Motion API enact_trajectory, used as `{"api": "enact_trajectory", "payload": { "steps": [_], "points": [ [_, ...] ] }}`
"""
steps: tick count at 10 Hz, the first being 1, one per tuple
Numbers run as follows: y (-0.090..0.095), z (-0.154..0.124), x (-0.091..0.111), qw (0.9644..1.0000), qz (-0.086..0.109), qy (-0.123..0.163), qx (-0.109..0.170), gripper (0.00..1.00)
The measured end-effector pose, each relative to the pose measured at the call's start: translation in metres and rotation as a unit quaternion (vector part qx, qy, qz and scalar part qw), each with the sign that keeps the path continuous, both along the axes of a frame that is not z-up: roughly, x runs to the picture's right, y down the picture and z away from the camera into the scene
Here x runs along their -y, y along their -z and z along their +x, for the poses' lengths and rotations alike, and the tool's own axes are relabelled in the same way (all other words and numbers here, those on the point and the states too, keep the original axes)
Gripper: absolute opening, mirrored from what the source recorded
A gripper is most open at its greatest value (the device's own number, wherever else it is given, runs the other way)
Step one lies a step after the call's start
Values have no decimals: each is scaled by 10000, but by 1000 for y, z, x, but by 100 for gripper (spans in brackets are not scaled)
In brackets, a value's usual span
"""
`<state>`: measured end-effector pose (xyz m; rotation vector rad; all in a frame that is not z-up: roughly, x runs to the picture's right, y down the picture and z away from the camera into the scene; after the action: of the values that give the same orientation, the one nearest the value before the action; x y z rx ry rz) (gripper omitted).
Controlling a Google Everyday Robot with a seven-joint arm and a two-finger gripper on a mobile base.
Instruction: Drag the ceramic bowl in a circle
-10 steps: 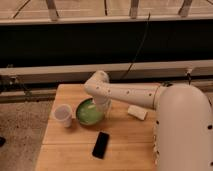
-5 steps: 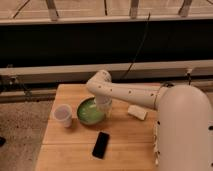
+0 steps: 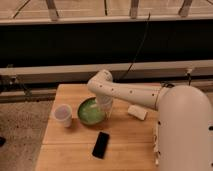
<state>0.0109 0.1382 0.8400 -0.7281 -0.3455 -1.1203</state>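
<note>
The ceramic bowl (image 3: 90, 111), round, shallow and glossy green with a pale streak inside, sits on the wooden table (image 3: 125, 145) left of centre. My gripper (image 3: 103, 111) hangs from the white arm and reaches down at the bowl's right rim. The wrist hides where it meets the bowl, so contact is unclear. A small translucent white cup (image 3: 63, 115) stands just left of the bowl, close to it.
A black phone (image 3: 101, 144) lies on the table in front of the bowl. A white rectangular block (image 3: 137, 112) rests to the right of the gripper. My large white body (image 3: 182, 130) fills the right side. A dark railing runs behind the table.
The bowl and gripper have shifted slightly toward the right and back, opening a small gap from the cup. Cup, phone and block have stayed put.
</note>
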Motion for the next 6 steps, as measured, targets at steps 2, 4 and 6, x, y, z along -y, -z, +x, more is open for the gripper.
{"api": "enact_trajectory", "payload": {
  "steps": [2, 4, 6],
  "points": [
    [0, 9, -1, 10000, -26, -47, -34, 1],
    [1, 9, -1, 10000, -46, -75, -31, 1],
    [0, 12, 1, 9999, -62, -97, -29, 1]
  ]
}}
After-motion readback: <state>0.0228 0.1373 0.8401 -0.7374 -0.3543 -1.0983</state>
